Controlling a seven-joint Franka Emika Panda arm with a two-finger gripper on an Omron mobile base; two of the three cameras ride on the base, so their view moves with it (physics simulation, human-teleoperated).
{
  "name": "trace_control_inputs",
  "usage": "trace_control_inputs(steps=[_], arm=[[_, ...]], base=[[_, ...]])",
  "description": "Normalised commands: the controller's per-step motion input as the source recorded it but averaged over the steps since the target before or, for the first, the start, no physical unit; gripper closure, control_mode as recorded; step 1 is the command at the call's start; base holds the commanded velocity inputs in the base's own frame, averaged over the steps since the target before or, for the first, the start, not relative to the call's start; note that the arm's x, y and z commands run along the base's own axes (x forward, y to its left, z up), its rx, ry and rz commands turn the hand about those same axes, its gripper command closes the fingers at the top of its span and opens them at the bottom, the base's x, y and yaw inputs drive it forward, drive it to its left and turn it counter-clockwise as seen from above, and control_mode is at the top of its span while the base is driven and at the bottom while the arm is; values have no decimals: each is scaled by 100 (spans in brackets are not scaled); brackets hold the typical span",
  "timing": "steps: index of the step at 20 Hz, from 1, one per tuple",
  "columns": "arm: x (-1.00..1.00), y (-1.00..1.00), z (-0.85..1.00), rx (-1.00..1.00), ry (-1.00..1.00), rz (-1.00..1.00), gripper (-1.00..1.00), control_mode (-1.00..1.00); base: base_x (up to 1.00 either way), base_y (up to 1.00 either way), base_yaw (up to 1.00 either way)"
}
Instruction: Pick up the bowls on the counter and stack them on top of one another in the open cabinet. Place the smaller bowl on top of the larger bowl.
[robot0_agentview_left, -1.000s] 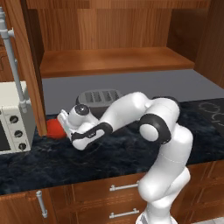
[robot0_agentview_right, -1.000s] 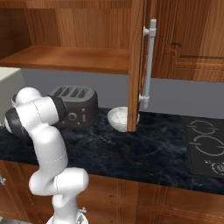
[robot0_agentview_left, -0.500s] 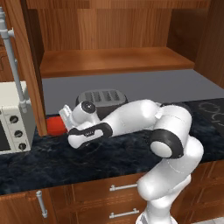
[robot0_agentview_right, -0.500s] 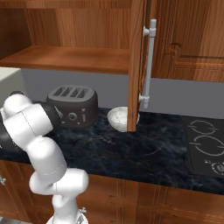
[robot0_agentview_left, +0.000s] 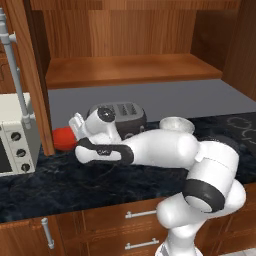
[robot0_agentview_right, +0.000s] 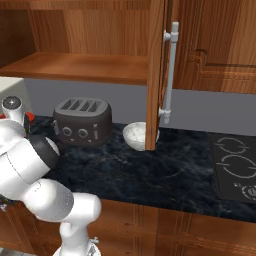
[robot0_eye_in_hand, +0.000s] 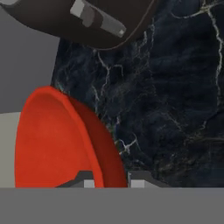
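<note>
Gripper (robot0_eye_in_hand: 111, 180) closed on the rim of the red bowl (robot0_eye_in_hand: 61, 140), one finger inside the rim, one outside. Bowl sits right at the fingertips, over the dark counter (robot0_eye_in_hand: 175, 109). Toaster (robot0_agentview_left: 120, 116) just behind the hand; speckled bowl (robot0_agentview_left: 176, 124) further along beyond the toaster, well apart from the gripper. Open cabinet shelf (robot0_agentview_left: 130, 70) above the hand

My left base camera sits behind me and looks forward and down at the bench (robot0_agentview_left: 60, 180). My right base camera looks at the same bench from the other side. Both see the toaster (robot0_agentview_left: 122, 116) and the cabinet shelf (robot0_agentview_right: 75, 67). My hand camera is very close to the red bowl (robot0_eye_in_hand: 57, 140).
</note>
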Motion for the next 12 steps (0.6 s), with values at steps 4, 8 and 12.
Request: trace_control_inputs(steps=[4,8,12], arm=[[-58,-32,34,-5,0,0,100,-100],[-66,-47,25,-7,0,0,100,-100],[-62,-51,25,-7,0,0,100,-100]], base=[[0,0,0],[0,0,0],[0,0,0]])
